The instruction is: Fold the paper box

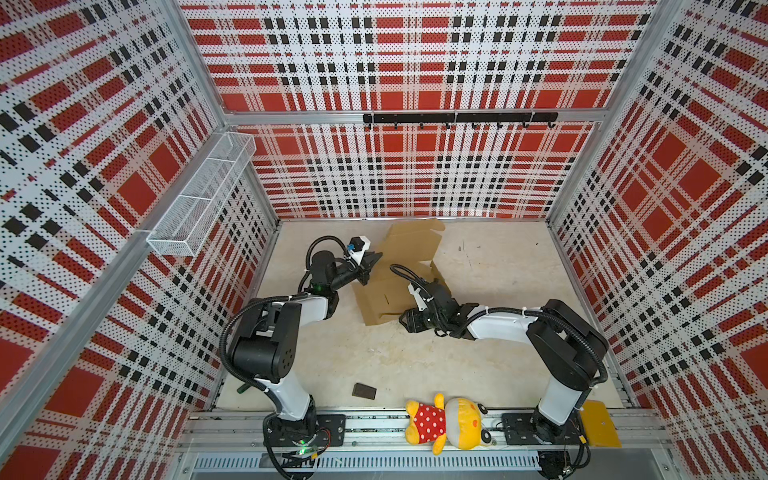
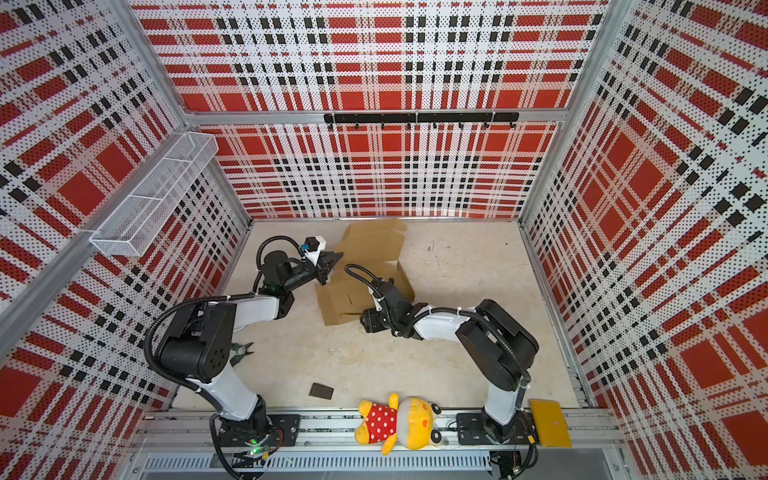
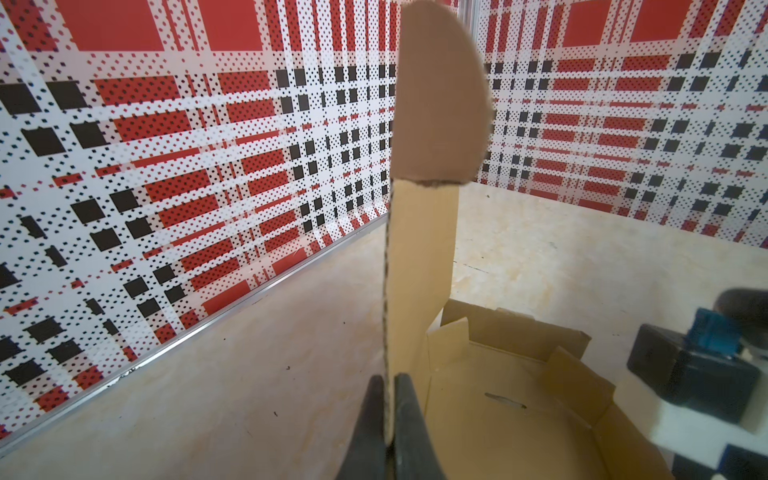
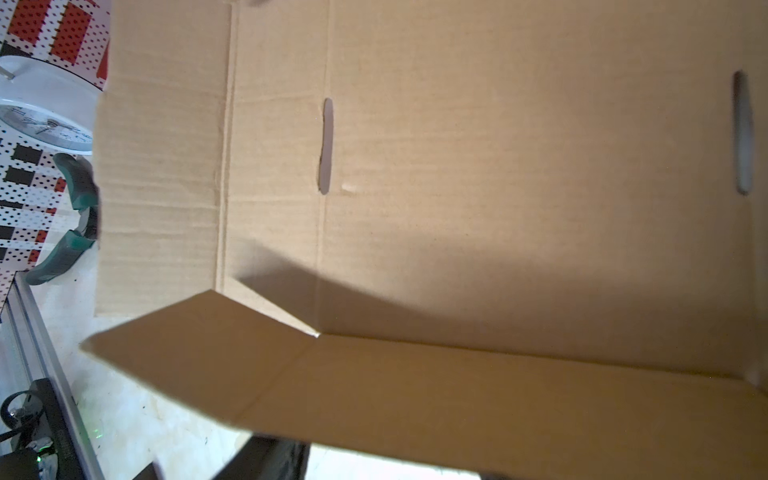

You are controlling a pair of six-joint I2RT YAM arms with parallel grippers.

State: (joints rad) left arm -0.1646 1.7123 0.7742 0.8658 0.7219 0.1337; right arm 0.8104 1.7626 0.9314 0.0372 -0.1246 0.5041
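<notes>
left fingers [image 3: 411, 428] pinching a raised flap of the plain brown corrugated cardboard box [image 1: 384, 295] | right fingers [image 1: 409, 322] at its near corner, can't tell their grip | box sits mid-back on the beige desk [image 1: 498, 270]

Bare tabletop [image 1: 498, 270] runs wide between the paper box [image 1: 374, 299] and the right wall. It opens again in front of the box toward the near rail, where only a small dark block [image 1: 364, 391] lies, with pliers [image 2: 243, 352] half under the left arm. The box's lid panel stands raised toward the back wall, pinched at its edge by the left gripper [image 3: 389, 419], closing off the left side. Raised side flaps wall the tray. The right gripper [image 1: 407, 324] and its arm lie across the box's near right corner. A plush toy [image 1: 449, 424] and a flat yellow panel [image 1: 597, 423] sit on the near rail.
</notes>
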